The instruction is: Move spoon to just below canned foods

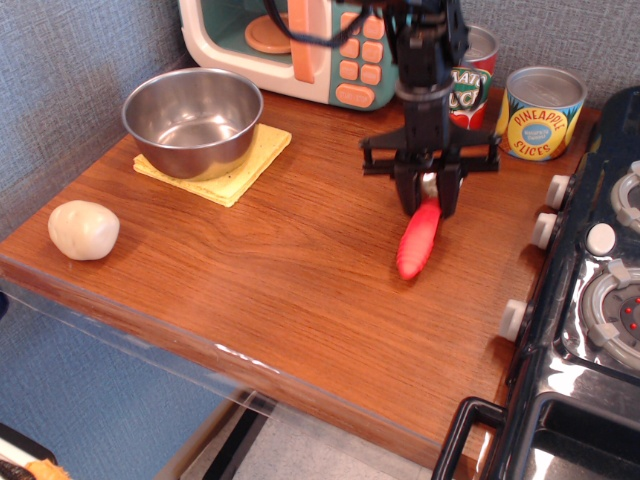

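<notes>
The spoon point(418, 240) has a ribbed red-pink handle; its silver bowl is hidden between my fingers. My gripper point(430, 196) is shut on the spoon's upper end, and the handle tip reaches down to the wooden counter point(300, 270). The tomato sauce can point(470, 85) stands at the back, partly hidden behind my arm. The yellow pineapple slices can point(540, 112) stands to its right. The spoon is in front of the cans, a little left of the gap between them.
A steel bowl point(192, 120) sits on a yellow cloth point(225, 170) at the back left. A toy microwave point(300, 45) stands behind it. A white dough ball point(83, 229) lies at the left front. A black stove point(600, 300) borders the counter's right edge.
</notes>
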Action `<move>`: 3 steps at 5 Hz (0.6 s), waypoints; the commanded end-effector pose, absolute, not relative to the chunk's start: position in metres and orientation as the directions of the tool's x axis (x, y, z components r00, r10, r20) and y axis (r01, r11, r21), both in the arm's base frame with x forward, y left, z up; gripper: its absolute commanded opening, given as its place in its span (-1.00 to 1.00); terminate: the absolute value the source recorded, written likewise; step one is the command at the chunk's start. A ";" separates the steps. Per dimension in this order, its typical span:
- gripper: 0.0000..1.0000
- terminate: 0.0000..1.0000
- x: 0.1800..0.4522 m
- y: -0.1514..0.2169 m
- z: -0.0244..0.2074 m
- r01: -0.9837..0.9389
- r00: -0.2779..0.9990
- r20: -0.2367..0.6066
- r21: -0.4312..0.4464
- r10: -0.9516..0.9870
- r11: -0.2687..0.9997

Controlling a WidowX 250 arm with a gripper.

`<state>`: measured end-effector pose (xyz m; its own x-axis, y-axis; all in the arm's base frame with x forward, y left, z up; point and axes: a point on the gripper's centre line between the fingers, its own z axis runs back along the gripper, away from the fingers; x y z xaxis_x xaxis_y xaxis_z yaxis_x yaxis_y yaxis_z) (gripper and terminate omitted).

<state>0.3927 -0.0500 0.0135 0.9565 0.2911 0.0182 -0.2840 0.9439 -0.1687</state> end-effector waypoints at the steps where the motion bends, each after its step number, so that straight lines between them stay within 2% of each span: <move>1: -1.00 -1.00 0.409 -0.067 0.027 -0.191 0.970 0.116 -0.175 0.212 0.966; 2: 1.00 -1.00 0.403 -0.078 0.032 -0.152 0.979 0.114 -0.156 0.171 0.976; 3: 1.00 -1.00 0.393 -0.085 0.040 -0.124 0.981 0.129 -0.161 0.145 0.979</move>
<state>0.3883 -0.0847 0.0137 0.9863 0.1545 0.0573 -0.1449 0.9788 -0.1445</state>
